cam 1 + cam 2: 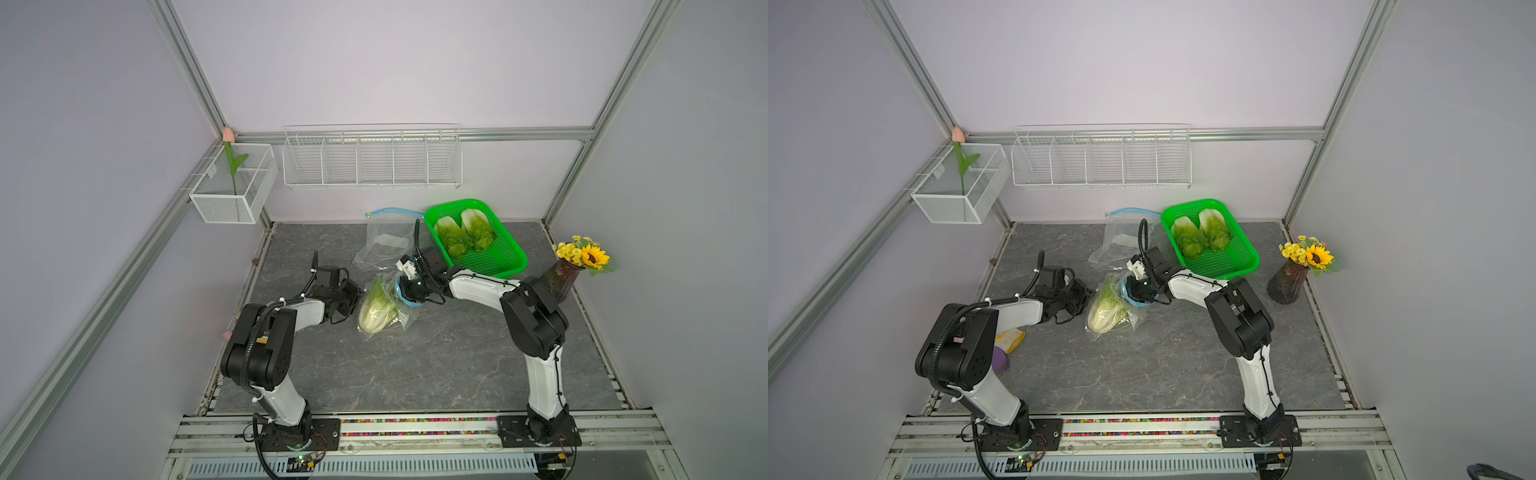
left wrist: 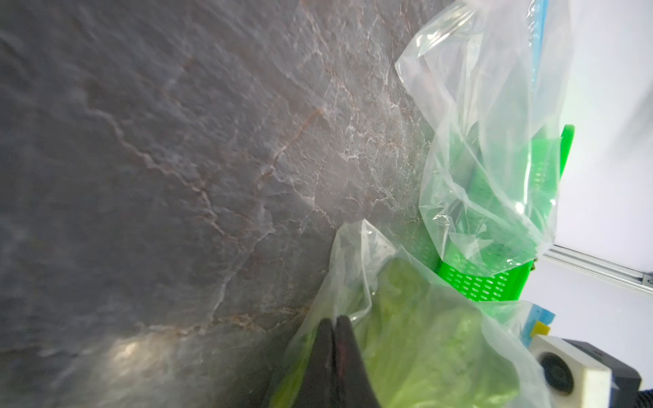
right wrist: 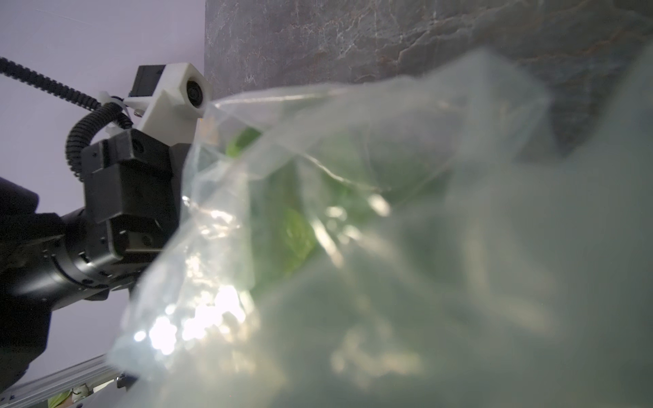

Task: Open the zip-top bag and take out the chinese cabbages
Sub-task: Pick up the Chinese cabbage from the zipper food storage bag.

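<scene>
A clear zip-top bag (image 1: 392, 305) lies mid-table with one chinese cabbage (image 1: 376, 311) inside, white base toward the front. My left gripper (image 1: 360, 297) is at the bag's left side. In the left wrist view it (image 2: 334, 319) is shut, pinching the bag's film beside the green leaves (image 2: 424, 335). My right gripper (image 1: 405, 291) is at the bag's blue zip edge on the right and looks shut on it. Bag plastic (image 3: 388, 247) fills the right wrist view and hides those jaws. Two more cabbages (image 1: 451, 239) (image 1: 478, 232) lie in the green basket (image 1: 457, 203).
A second, empty clear bag (image 1: 384, 241) stands behind, against the green basket. A dark vase of sunflowers (image 1: 561, 278) is at the right edge. A mesh box with a tulip (image 1: 232, 187) and a wire shelf (image 1: 372, 160) hang on the walls. Small yellow (image 1: 1009, 338) and purple (image 1: 998, 359) items lie by the left arm.
</scene>
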You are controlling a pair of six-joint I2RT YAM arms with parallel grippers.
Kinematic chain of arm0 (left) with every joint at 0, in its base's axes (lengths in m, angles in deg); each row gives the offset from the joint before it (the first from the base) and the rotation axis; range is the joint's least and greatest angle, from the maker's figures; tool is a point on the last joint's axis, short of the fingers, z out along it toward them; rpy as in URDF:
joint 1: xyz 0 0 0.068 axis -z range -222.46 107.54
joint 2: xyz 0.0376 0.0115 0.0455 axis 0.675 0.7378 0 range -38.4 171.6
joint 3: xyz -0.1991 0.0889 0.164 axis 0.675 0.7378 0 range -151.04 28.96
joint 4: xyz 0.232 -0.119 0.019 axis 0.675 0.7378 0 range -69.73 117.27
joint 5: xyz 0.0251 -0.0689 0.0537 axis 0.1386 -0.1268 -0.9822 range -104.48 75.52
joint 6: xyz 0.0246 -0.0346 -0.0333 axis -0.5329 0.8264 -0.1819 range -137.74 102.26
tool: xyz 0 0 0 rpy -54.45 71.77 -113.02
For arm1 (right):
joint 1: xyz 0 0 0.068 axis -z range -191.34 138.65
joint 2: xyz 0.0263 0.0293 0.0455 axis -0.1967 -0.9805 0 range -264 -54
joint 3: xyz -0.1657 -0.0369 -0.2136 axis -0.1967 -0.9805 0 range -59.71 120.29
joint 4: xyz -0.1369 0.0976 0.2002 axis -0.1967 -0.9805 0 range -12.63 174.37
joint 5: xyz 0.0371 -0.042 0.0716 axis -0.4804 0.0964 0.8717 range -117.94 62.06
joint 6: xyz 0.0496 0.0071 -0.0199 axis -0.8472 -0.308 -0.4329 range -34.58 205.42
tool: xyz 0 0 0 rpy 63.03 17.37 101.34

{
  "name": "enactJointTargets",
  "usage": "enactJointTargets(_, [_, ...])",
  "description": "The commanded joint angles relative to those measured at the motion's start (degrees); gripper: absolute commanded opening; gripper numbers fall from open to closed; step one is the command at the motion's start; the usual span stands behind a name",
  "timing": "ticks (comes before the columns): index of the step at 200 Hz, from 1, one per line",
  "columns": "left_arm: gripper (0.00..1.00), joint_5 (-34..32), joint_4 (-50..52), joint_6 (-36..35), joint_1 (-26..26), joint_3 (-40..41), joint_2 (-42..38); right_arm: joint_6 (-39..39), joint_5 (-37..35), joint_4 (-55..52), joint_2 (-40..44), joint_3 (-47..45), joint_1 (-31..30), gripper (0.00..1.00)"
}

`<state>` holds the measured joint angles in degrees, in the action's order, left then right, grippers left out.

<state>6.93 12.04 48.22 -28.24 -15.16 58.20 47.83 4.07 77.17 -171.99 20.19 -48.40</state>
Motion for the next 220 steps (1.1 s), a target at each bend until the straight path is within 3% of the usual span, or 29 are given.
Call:
enactJointTargets(1, [0.0, -3.4, 0.5, 0.1, -1.6, 1.2, -2.3, 2.3, -2.3, 1.9, 3.6, -3.1, 0.2, 0.13])
enactJointTargets(49, [0.0, -3.6, 1.6, -1.6, -5.1, 4.2, -4.6, 2.2, -3.0, 12.6, 11.4, -11.7, 0.3, 0.16])
enactJointTargets(113, [0.0, -4.2, 2.6, -2.8, -9.4, 7.3, -7.3, 2.5, -8.6, 15.9, 21.7, -21.4, 2.6, 0.13])
enactJointTargets(220, [0.0, -6.1, 9.0, -8.4, -16.5, 8.1, -13.1, 2.9, -11.3, 14.8, 27.6, -25.0, 5.4, 0.11])
